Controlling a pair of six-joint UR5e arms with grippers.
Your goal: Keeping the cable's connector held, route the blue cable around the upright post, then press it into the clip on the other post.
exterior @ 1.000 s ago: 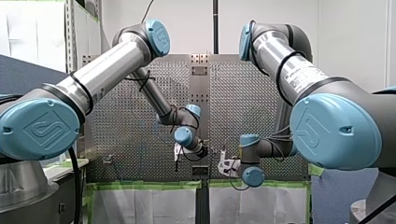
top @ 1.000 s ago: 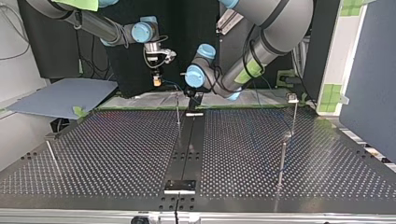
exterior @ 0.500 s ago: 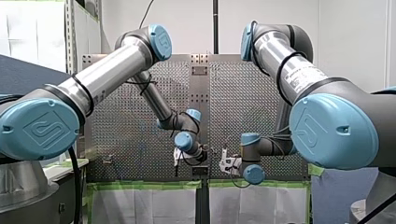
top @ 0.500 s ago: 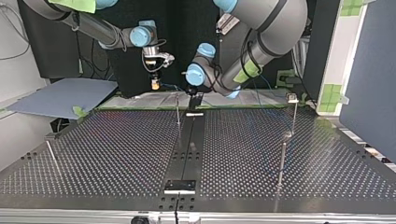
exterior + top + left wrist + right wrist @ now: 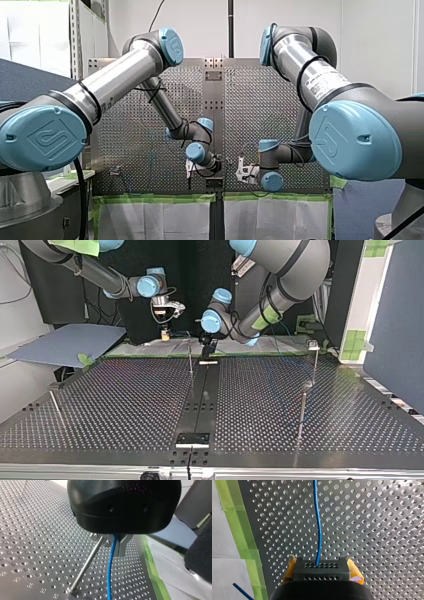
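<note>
1. Over the perforated metal bench [image 5: 387, 530], a thin blue cable [image 5: 319, 530] runs from its black connector block [image 5: 321, 568].
2. My right jaws, pointing down, clamp the block; my left jaws pinch the cable beside a slim metal post [image 5: 86, 565].

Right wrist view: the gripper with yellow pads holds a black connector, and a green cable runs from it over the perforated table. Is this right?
Only the colour is wrong: the right wrist view shows a blue cable, not green. My right gripper, with yellow pads, holds the black connector, and the cable runs from it over the perforated table.
</note>
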